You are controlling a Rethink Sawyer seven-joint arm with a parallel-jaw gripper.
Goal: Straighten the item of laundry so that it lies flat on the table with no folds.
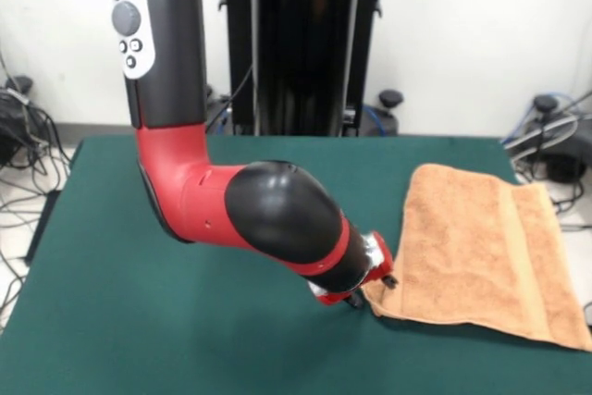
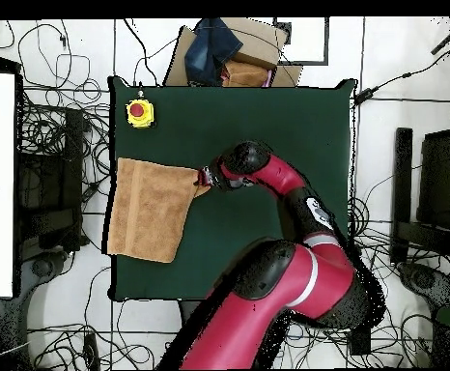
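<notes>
The light orange-tan terry-cloth hand towel lies on the dark green felt table, spreading away from the claw, whose tip touches its nearest corner. The claw is open, not closed on cloth. Drawing that corner low and steadily outward would likely flatten any fold.

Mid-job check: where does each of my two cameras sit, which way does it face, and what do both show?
Front view: across the table, facing the robot; the arm descends from above, its pincer at the towel's near-left corner.
Overhead view: above, looking straight down, robot's base at the bottom; arm reaches up to the towel, pincer at its corner; a yellow box with a red button shows.
Shared: towel, pincer, table.
</notes>
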